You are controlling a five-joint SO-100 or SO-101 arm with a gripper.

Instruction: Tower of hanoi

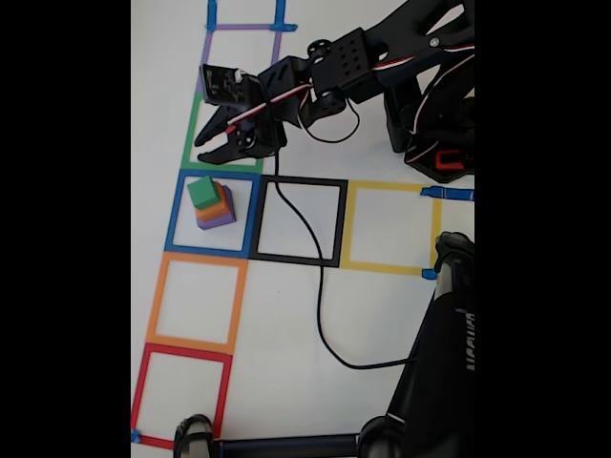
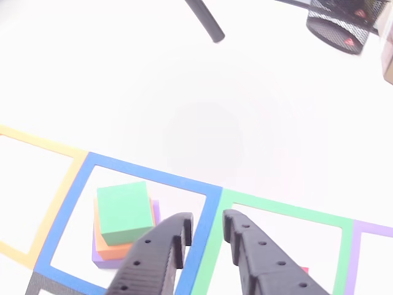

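Observation:
The tower of hanoi stands in the blue tape square as a stack, with a green cube on top, an orange cube under it and a purple cube at the bottom. My gripper hovers open over the green tape square, just beyond the stack. In the other view its fingers straddle the blue and green tape border, and the gripper has nothing in it. A small red patch peeks out beside the right finger, mostly hidden.
Purple, black, yellow, orange and red tape squares mark the white table. A black cable runs across the black square. A black stand occupies the lower right. A mesh basket sits far off.

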